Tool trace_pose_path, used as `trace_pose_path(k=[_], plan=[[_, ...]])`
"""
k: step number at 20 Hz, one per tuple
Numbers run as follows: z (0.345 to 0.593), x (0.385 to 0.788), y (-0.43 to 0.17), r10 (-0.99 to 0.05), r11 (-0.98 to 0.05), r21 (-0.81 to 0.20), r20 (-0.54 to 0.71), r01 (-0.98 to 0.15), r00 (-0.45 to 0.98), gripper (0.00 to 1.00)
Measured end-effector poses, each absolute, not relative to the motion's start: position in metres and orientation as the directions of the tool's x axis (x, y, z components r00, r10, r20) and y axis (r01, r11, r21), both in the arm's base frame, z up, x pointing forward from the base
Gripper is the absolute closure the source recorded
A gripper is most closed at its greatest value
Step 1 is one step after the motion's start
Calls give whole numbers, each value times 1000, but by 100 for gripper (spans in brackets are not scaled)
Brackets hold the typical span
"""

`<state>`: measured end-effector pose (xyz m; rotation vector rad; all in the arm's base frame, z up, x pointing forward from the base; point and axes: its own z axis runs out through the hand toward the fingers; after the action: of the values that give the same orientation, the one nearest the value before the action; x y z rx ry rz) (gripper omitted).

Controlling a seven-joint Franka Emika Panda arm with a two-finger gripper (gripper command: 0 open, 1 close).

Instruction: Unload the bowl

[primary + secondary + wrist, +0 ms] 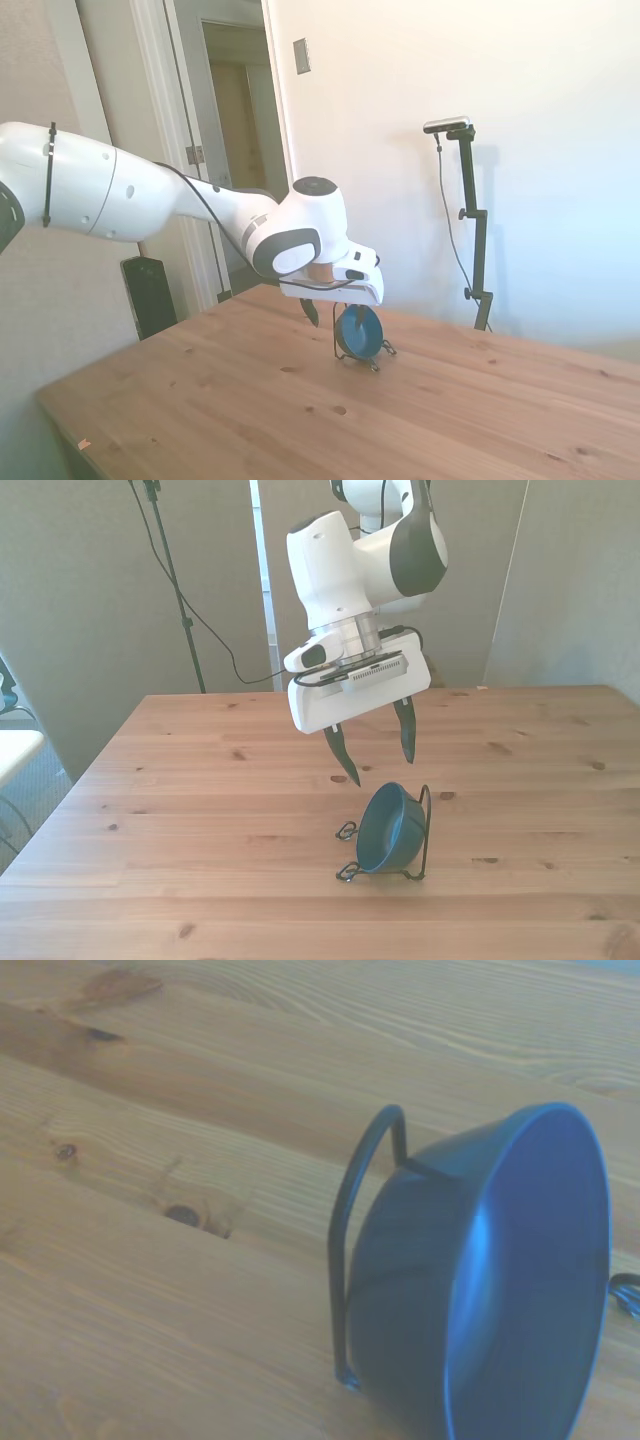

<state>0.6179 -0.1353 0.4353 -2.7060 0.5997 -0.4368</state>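
Open gripper [377,753] hangs mid-frame over the bowl [391,828], which looks light, stiff and slick; I'd pinch its upper rim

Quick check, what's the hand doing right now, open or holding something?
Hand: open and empty, hanging just above the small round blue bowl, which sits on edge in the thin black wire stand.

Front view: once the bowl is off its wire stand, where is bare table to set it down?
Bare wood lies all across the table toward the front view's left, and on the right past the wire stand. The only crowded patch is the middle, where the bowl leans on edge in the stand beneath the open gripper.
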Motion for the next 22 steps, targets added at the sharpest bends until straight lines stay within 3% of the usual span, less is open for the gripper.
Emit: trace_pose_path(k=[9, 17, 18, 22], plan=[[426, 636, -148, -346, -852, -480, 214, -210, 913, 0], [409, 650, -135, -323, -848, -495, 192, -193, 927, 0], [409, 650, -134, -322, -847, -496, 191, -192, 927, 100], [407, 651, -130, -327, -836, -514, 184, -193, 927, 100]])
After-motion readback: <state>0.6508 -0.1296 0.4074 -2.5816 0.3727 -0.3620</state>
